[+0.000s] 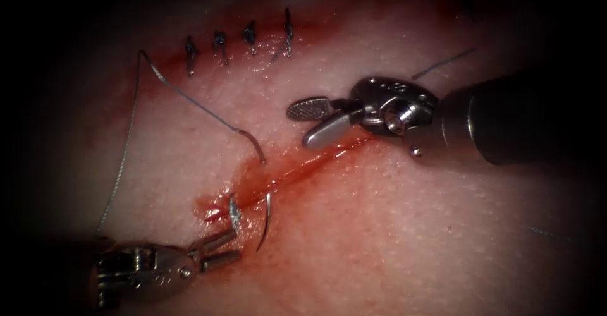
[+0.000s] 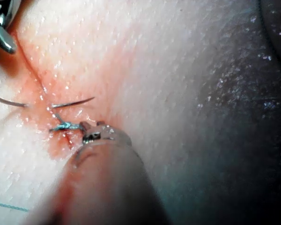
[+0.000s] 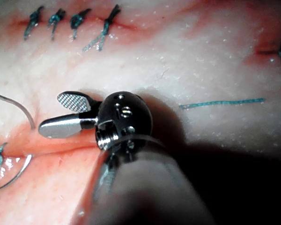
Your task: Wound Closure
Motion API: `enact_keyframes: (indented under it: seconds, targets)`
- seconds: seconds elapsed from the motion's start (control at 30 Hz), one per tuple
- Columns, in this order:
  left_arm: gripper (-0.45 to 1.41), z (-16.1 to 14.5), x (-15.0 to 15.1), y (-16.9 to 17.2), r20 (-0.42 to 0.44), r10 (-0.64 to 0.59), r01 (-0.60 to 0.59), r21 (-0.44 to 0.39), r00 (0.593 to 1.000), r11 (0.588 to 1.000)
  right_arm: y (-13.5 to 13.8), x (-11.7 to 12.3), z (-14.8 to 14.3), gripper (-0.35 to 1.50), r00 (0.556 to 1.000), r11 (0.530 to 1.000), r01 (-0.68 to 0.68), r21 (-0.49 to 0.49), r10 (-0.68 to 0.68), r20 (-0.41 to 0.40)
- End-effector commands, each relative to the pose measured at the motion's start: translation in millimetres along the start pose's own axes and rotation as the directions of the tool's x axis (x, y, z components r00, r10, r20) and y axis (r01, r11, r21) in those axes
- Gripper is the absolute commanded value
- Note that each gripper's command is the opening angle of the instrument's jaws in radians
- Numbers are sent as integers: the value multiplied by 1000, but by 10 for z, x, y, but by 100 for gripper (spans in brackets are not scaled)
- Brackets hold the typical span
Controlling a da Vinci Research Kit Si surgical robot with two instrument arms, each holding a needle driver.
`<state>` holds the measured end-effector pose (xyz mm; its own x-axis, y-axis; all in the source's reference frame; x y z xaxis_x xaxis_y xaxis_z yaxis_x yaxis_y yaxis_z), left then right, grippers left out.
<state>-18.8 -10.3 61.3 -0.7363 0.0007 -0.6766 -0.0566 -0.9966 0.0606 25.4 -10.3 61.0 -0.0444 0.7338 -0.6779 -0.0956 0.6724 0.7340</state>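
Observation:
The curved needle (image 1: 265,221) sits in the tissue (image 1: 392,227) across the cut (image 1: 303,167). Its tail end enters on the far side and its pointed end stands out on the near side. The same needle (image 2: 75,102) shows in the left wrist view, and the needle (image 3: 14,176) in the right wrist view. Thread (image 1: 133,120) runs from the tail in a long loop to the lower left. My left tool (image 1: 236,240) has its jaws open beside the emerged needle and a knotted stitch (image 1: 234,212), holding nothing. My right tool (image 1: 298,126) hovers open and empty over the cut's far end.
Several tied stitches (image 1: 250,35) close an older cut at the back. A loose piece of thread (image 1: 442,63) lies behind the right tool. Red fluid (image 1: 253,183) pools along the cut near the needle.

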Motion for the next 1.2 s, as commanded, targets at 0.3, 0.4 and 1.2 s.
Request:
enact_keyframes:
  seconds: [0.3, 0.4, 1.2]
  targets:
    - [32, 26, 16, 10, -96, 124, -126, -6, 988, 992, 1, -15, -1, 128, 995, 994, 94, 59, -92, -42]
    - [42, 31, 19, 7, -113, 140, -140, 8, 984, 990, 0, -16, -1, 128, 994, 993, 101, 60, -99, -42]
    - [79, 57, 24, -19, -171, 242, -227, 100, 955, 969, -3, -37, 1, 123, 991, 989, 128, 70, -125, -42]
